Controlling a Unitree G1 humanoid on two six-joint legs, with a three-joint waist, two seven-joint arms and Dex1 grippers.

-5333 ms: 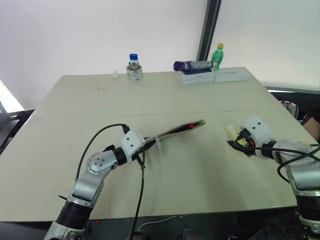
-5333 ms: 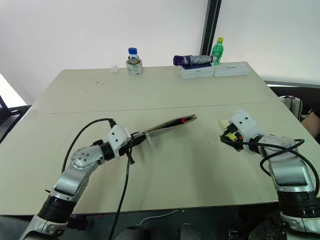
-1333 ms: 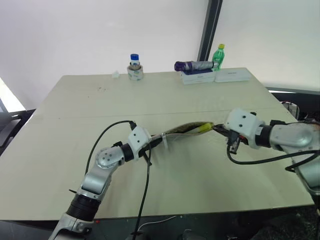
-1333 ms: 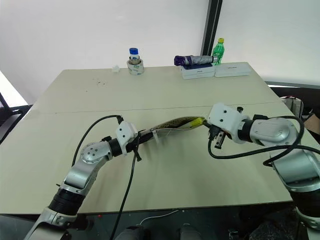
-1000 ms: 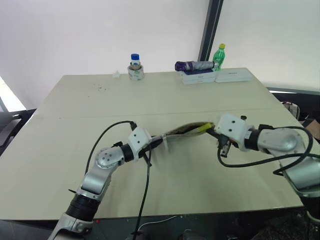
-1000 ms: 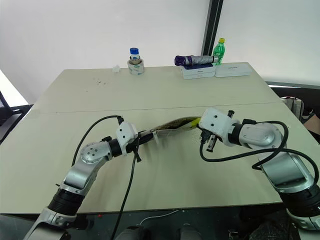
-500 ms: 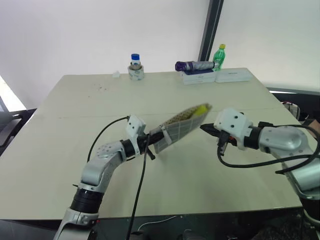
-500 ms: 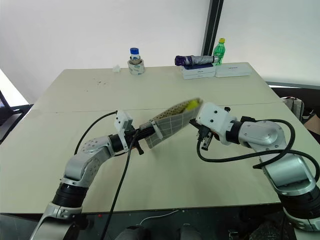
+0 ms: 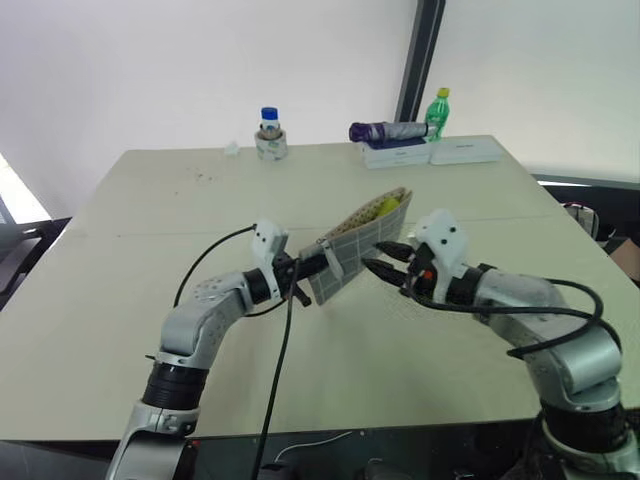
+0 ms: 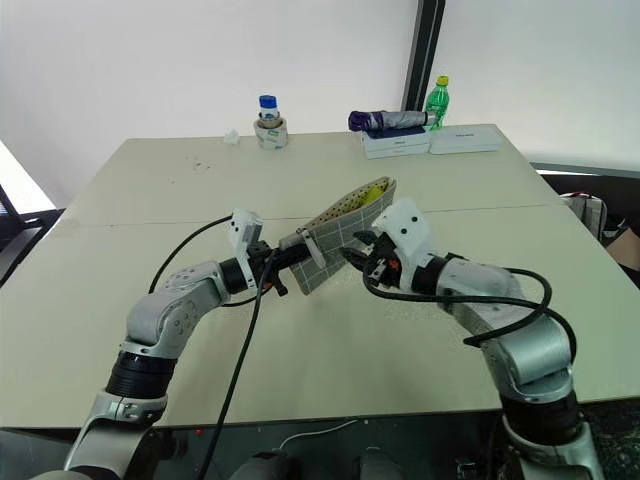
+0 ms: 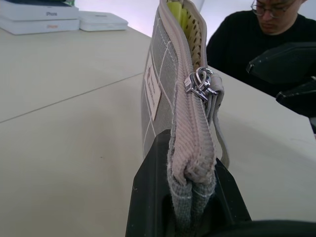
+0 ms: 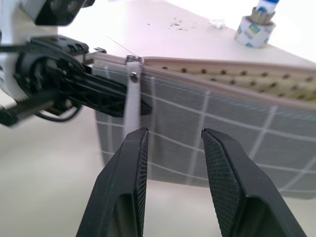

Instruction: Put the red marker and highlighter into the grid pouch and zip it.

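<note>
**Nearly there: pens in, zip left to pull**

The pouch (image 9: 358, 243) is held up off the table (image 9: 200, 200), edge-on, its left end pinched tight in the left gripper (image 11: 190, 190). Its far end tilts up and away. A yellow tip, by my reading the highlighter (image 9: 385, 206), pokes from the open mouth at that raised end. The marker is not visible; I judge it is already inside, though the pictures cannot confirm that.

The zipper pull (image 11: 199, 85) sits near the held end, with its pale strap (image 12: 132, 101) hanging down the side, so the mouth is open along most of its length. The right gripper (image 12: 170, 148) hovers just beside the pouch with its jaws moderately apart and nothing between them, lined up close to the strap.

So the loading looks done and the zipping not yet begun. What is left is to catch the strap or pull and draw it toward the far end while the left gripper braces the pouch.
</note>
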